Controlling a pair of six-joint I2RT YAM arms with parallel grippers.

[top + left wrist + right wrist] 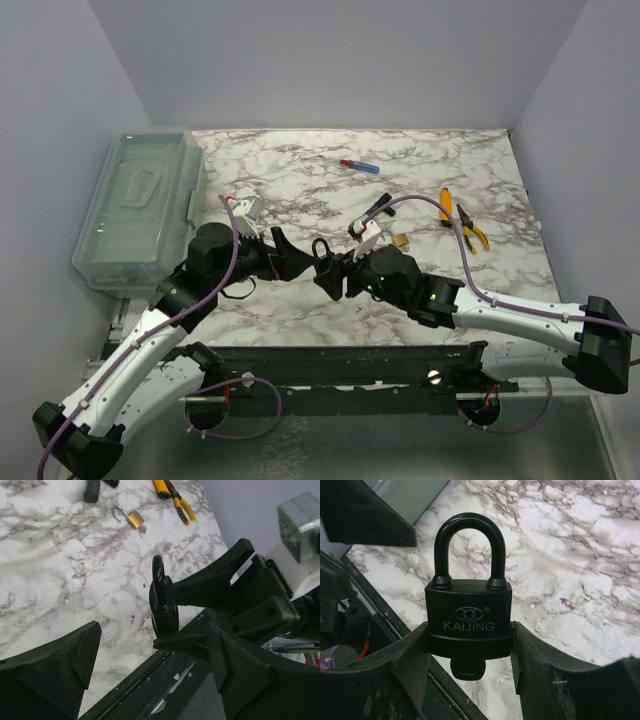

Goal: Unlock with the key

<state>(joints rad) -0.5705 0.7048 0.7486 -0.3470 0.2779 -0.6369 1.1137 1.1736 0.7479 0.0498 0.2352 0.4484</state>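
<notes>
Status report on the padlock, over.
Right gripper shut on black padlock, shackle closed. Key apparently in its underside. Left gripper open alongside. Nothing in the way.

A table (480, 160) topped in white marble pattern, veined grey and brown, fills the middle. 3 plain, pale lavender-grey walls close it in: a back wall (330, 60), a left wall (50, 120) and a right wall (590, 130). A dark metal rail (330, 362) runs along the table's near edge. The light is soft and even.

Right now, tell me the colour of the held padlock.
Black padlock, clearest in the right wrist view.
</notes>
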